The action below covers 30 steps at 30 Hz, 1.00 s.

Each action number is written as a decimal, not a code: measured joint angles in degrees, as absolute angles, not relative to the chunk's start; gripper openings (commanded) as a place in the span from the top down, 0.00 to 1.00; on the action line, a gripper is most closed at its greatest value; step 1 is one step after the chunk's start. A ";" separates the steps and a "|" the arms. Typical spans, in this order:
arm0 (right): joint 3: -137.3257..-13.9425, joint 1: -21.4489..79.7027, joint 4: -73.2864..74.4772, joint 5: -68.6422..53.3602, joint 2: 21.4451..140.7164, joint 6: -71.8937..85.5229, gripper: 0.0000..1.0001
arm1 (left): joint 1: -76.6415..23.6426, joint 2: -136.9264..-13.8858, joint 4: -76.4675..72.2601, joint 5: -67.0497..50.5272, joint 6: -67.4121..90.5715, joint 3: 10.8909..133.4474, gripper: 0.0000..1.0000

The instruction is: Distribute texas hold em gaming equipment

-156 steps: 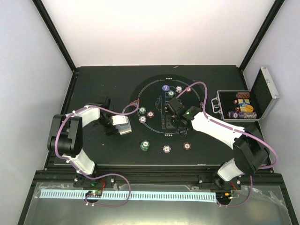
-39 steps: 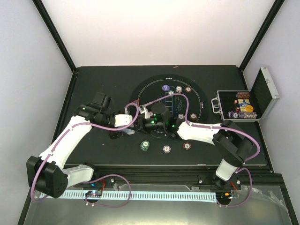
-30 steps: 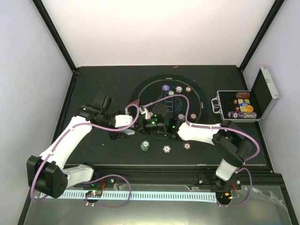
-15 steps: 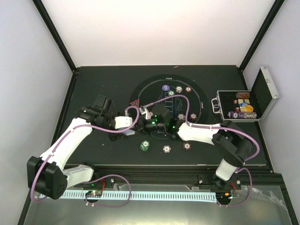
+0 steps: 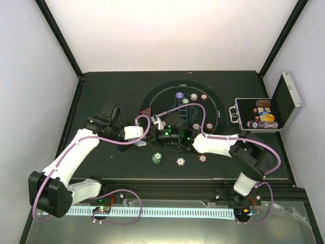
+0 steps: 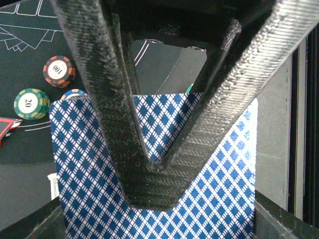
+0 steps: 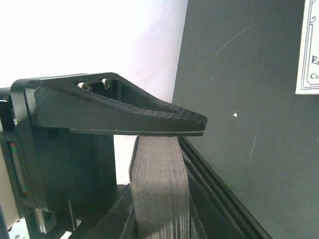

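In the right wrist view my right gripper is shut on a thick deck of playing cards, held by its faces. From the left wrist, the top card's blue-and-white diamond back fills the view. My left gripper is partly open, its tips against that card; I cannot tell whether they pinch it. From above, the left gripper and right gripper meet at the mat's left rim. Green, white and red chips lie near me. A purple button and a red triangle marker lie farther back.
The round black mat covers the table's middle. The open silver case with chips stands at the right. More chips sit right of the grippers. A red chip and a green chip show beyond the card.
My left gripper has moved a little right, up to the deck, its opening almost unchanged. The right gripper has moved left and closed on the deck.
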<state>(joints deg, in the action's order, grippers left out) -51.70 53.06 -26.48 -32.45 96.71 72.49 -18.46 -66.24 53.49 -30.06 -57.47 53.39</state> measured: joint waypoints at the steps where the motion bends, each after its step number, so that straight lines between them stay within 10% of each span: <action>1: -51.66 53.06 -26.76 -32.45 96.71 72.53 0.91 | -18.46 -65.93 53.47 -30.00 -57.17 53.34 0.69; 7: -51.27 53.08 -28.10 -32.51 96.71 72.51 0.91 | -18.46 -64.60 53.32 -29.85 -55.57 53.06 0.98; 20: -56.62 53.28 -12.29 -28.38 96.20 63.64 0.31 | -18.52 -64.49 53.56 -28.53 -53.36 53.10 0.98; 30: -58.48 53.30 -9.50 -31.81 97.89 61.67 0.28 | -18.52 -64.51 53.69 -27.07 -53.78 53.10 0.98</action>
<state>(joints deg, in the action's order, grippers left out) -58.48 53.30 -9.50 -31.81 97.89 61.67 -18.52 -64.51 53.69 -27.07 -53.78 53.10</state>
